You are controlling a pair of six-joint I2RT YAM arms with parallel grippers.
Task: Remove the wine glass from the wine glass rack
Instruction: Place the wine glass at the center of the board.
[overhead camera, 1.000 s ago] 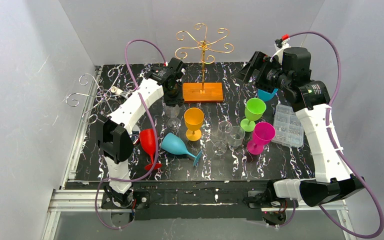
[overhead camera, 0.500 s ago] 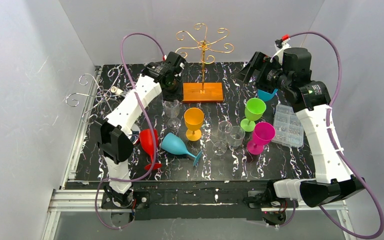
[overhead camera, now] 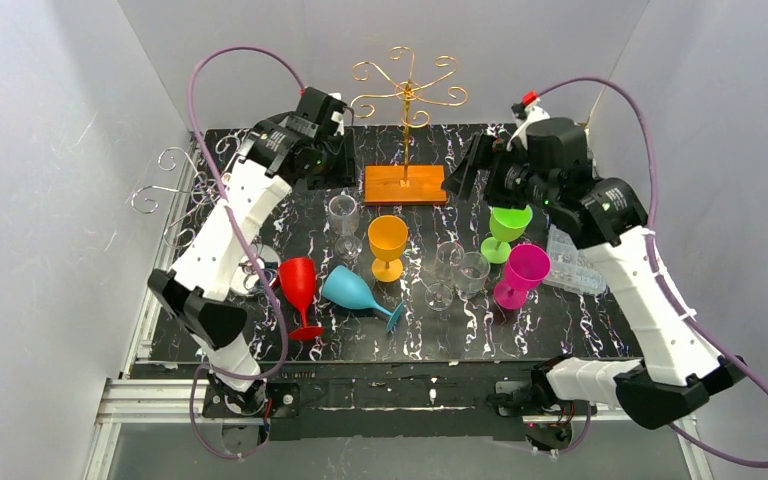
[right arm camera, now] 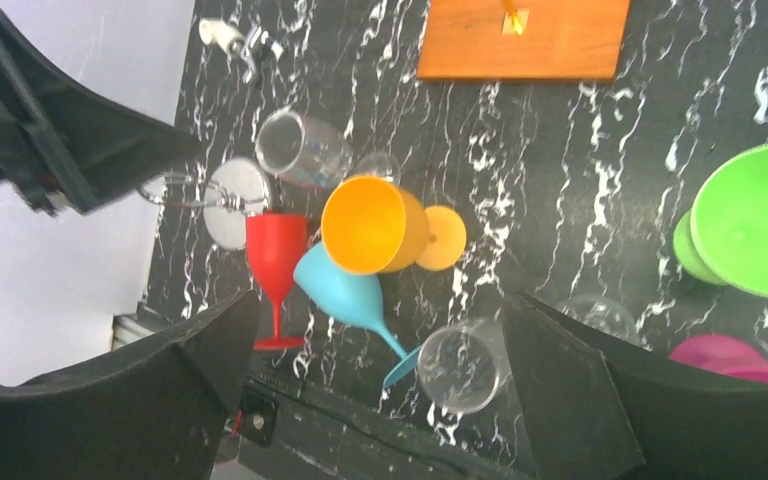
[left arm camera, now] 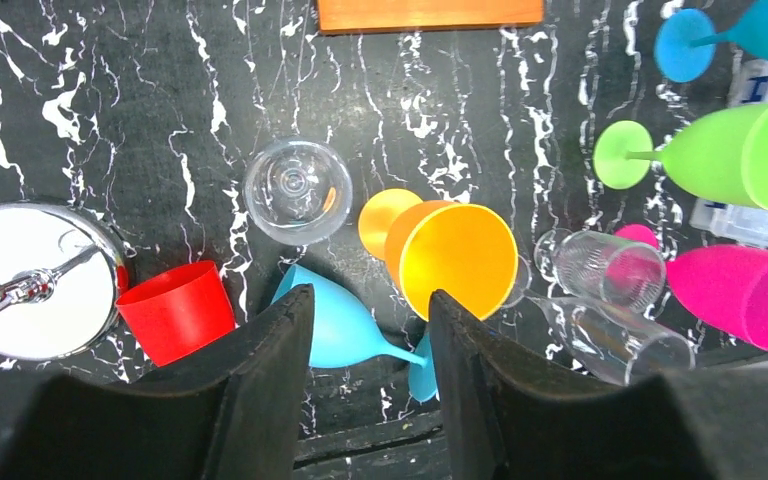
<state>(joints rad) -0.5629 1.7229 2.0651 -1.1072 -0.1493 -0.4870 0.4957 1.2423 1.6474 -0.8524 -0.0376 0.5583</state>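
I read the left gripper as spread and clear of the transparent stemmed wine glass. This glass stands upright on the black marbled table, near the orange wooden base of the gold wire rack. The right gripper is spread wide above the table.

Plain white walls enclose a black marbled table.

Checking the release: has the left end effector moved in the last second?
Yes: the left end effector drew left, away from the wooden rack base.
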